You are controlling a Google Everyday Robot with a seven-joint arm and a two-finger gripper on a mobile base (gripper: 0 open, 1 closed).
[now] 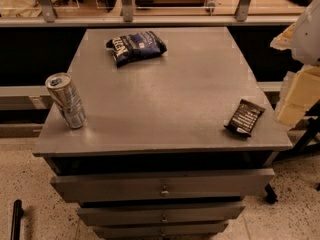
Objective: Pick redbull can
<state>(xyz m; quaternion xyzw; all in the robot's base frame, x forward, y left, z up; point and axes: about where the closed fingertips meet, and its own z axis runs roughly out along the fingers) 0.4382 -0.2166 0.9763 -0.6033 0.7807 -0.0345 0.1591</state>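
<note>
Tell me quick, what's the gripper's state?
The gripper: open; it is at the right edge, beside the table, apart from the redbull can.

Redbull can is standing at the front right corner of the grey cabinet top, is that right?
No, the camera view shows the redbull can standing at the front left corner of the grey cabinet top. The gripper is off the right edge, away from it.

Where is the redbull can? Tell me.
In the camera view, the redbull can stands at the front-left corner of the table; the gripper sits beyond its right edge.
</note>
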